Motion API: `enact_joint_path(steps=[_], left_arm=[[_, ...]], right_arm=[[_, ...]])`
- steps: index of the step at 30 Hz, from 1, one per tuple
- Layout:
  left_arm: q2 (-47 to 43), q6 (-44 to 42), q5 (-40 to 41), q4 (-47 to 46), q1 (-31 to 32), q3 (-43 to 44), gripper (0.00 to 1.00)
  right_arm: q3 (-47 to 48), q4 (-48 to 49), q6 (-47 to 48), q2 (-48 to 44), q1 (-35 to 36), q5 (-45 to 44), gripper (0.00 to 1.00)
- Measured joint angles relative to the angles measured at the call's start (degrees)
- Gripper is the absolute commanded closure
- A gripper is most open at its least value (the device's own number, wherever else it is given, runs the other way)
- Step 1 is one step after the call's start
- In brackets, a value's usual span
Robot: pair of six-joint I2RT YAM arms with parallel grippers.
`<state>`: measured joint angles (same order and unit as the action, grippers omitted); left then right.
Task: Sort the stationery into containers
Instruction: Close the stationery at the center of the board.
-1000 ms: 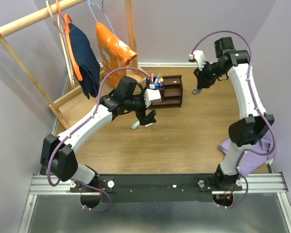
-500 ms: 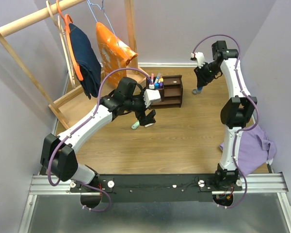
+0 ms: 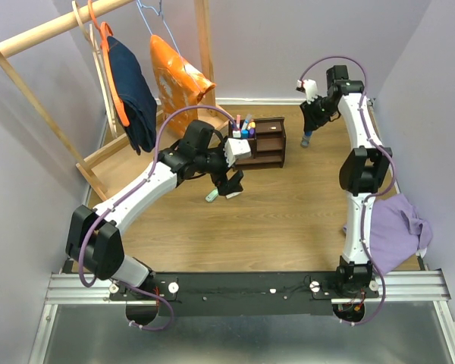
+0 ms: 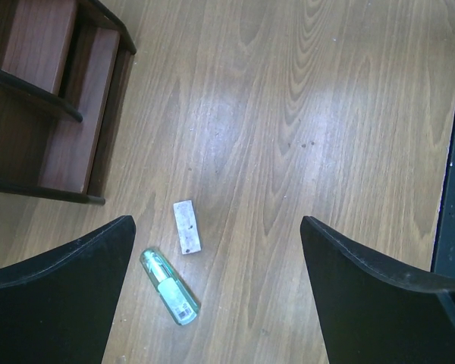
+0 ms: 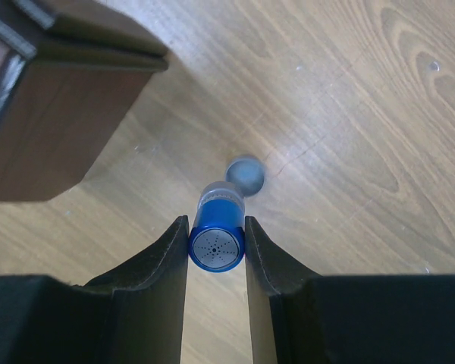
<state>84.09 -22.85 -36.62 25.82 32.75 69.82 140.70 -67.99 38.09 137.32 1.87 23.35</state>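
The dark brown organizer [image 3: 267, 142] stands at the back middle, with several pens [image 3: 243, 127] upright in its left compartment. My left gripper [image 3: 232, 184] is open and empty, hovering just in front of the organizer's left end. In the left wrist view the gripper [image 4: 216, 221] hangs above a pale green translucent piece [image 4: 168, 287] and a beige piece [image 4: 186, 226] lying on the wood; the organizer [image 4: 45, 114] is at upper left. My right gripper [image 3: 312, 121] is shut on a blue marker [image 3: 306, 140], held upright right of the organizer. The right wrist view shows the marker [image 5: 217, 243] between my fingers [image 5: 155, 265].
A pale wooden clothes rack [image 3: 45, 30] with a dark blue garment [image 3: 133, 95] and an orange one [image 3: 180, 76] stands at back left. A purple cloth [image 3: 398, 227] lies at the right edge. Walls close in the back and the sides.
The right arm has folded closer to the right wall, and its gripper with the blue marker has moved down and sideways. The left arm has barely moved.
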Motion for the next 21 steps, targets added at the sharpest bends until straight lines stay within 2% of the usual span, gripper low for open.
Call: enact_joint_path(steps=[6,21], left_arm=[[0.37,0.0,0.0,0.0,-0.39,-0.11,0.01],[1.95,0.24,-0.02,-0.02,-0.94,-0.24,0.01]], right_arm=[[1.79,2.05,-1.25,3.34,0.0,-0.13,0.99],[1.79,2.62,-1.64,4.63,0.0,-0.9,0.99]])
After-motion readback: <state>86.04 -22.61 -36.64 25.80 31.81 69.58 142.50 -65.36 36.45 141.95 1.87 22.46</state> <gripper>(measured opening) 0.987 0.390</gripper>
